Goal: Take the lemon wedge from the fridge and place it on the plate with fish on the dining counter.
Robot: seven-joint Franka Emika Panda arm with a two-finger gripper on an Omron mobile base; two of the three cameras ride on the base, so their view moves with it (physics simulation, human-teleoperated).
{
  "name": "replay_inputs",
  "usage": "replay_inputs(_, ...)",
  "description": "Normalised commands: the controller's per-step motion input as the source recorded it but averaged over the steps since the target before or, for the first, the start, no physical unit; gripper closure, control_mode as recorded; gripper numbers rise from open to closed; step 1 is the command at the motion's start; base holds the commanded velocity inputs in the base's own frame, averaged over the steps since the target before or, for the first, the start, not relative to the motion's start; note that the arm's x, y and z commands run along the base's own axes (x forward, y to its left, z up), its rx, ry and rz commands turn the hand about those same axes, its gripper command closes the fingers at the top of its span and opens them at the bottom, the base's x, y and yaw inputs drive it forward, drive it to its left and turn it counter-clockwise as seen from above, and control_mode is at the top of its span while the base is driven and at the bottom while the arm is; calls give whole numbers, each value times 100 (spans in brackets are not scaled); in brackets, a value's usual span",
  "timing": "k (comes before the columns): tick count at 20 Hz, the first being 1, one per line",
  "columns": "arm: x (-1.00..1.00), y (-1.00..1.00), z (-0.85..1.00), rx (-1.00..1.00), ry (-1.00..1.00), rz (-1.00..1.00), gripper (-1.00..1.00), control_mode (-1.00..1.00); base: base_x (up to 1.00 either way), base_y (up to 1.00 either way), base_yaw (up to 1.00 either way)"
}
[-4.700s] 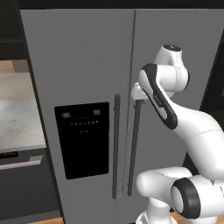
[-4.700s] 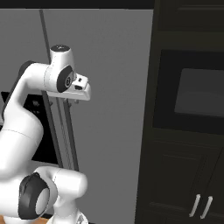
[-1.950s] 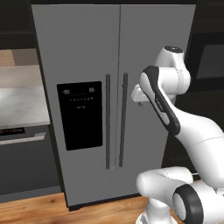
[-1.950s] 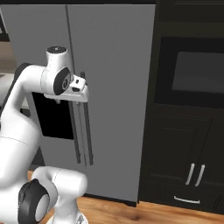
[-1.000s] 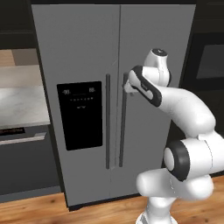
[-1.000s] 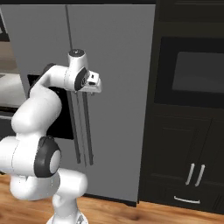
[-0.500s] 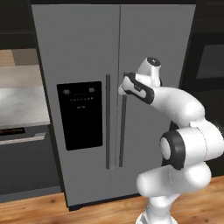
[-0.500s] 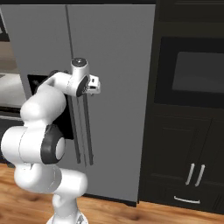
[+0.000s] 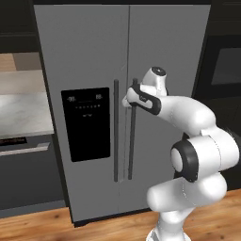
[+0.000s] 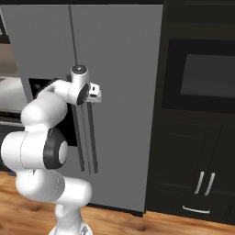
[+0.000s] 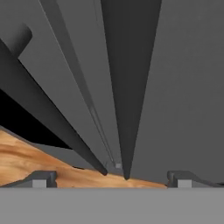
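Lemon wedge presumably sits behind the shut fridge (image 9: 94, 61) doors, and the spread gripper (image 9: 129, 100) at the right handle (image 9: 133, 136) could close beside it and slip off.

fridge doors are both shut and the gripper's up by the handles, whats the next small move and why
Probably ease the open gripper forward so its fingers straddle the right door's handle, then close on it. The fridge is shut, nothing is held, and in the hand view that dark bar runs between the two fingertips, so the hand looks roughly lined up for a grasp.
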Motion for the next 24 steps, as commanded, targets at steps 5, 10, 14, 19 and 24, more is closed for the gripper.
replay_inputs(5, 6, 0, -13, 0, 0, 0, -100, -100, 0, 0, 0)
replay_inputs(10, 21, -5, -21, 0, 0, 0, -100, -100, 0, 0, 0)
replay_inputs(14, 28, -13, -20, -2, 0, 0, -100, -100, 0, 0, 0)
replay_inputs(19, 22, 0, -5, 0, 0, 0, -100, -100, 0, 0, 0)
replay_inputs(24, 28, 0, -12, 0, -2, 0, -100, -100, 0, 0, 0)
